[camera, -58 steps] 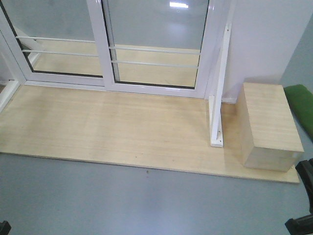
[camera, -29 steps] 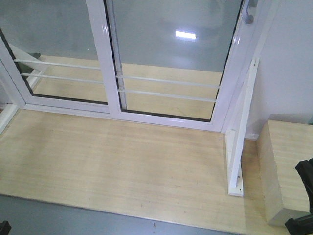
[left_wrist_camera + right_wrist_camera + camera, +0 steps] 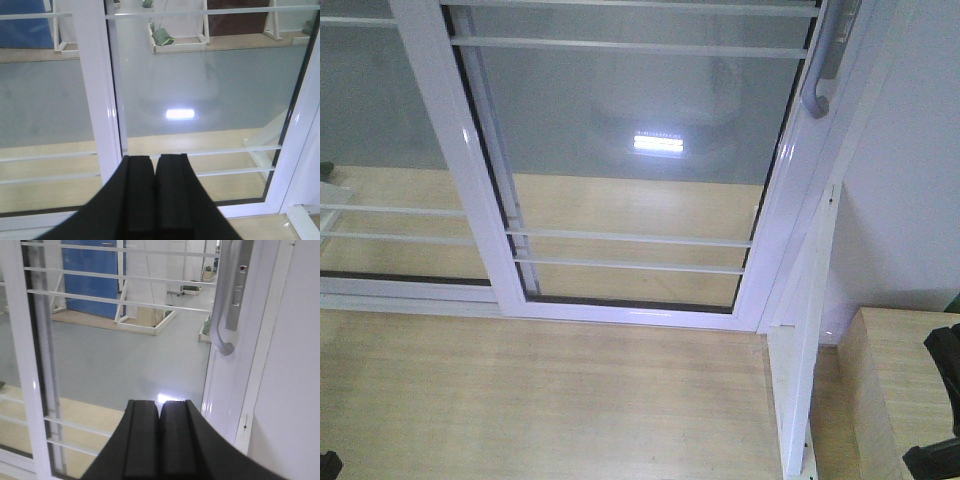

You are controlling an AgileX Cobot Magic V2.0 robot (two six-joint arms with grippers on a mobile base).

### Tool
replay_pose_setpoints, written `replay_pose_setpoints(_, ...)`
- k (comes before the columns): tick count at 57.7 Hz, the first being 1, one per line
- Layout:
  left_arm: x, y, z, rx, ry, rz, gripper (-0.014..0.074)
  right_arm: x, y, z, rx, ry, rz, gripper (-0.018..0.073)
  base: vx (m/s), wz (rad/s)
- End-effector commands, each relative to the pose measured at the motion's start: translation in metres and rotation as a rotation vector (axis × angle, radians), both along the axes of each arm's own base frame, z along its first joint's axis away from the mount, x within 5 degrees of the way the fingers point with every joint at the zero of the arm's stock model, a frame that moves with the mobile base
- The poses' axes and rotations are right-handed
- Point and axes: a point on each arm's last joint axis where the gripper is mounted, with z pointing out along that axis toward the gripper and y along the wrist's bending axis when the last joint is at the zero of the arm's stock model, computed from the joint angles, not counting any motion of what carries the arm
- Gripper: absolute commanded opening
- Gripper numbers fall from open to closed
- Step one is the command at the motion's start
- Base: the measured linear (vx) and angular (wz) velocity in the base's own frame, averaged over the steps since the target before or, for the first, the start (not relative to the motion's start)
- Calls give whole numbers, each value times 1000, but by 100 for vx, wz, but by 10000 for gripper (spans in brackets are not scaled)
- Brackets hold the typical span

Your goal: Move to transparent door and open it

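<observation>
Half done: you've reached the door (image 3: 640,160), which fills the front view from 9 to 1 o'clock and looks shut.
And the pose?
Your left gripper (image 3: 155,195) and right gripper (image 3: 160,440) sit low and level, pinched closed on nothing. The handle (image 3: 222,315) at 1 o'clock is untouched.

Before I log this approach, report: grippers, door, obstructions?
Left gripper shut, right gripper shut. White-framed clear-glass sliding door closed, curved grey handle untouched. Pale wooden block low right, clear of handle.
</observation>
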Motion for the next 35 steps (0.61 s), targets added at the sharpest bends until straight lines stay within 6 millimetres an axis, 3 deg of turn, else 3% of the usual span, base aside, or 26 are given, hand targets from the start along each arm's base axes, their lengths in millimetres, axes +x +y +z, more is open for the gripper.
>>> replay_pose_setpoints(1,1,0,-1,-21,-65,4,-3,0,-1,4,13,-83,-6,0,42,-24)
replay_pose_setpoints(18,1,0,-1,-21,-65,4,-3,0,-1,4,13,-83,-6,0,31,-17)
replay_pose_setpoints(35,1,0,-1,-21,-65,4,-3,0,-1,4,13,-83,-6,0,12,-4)
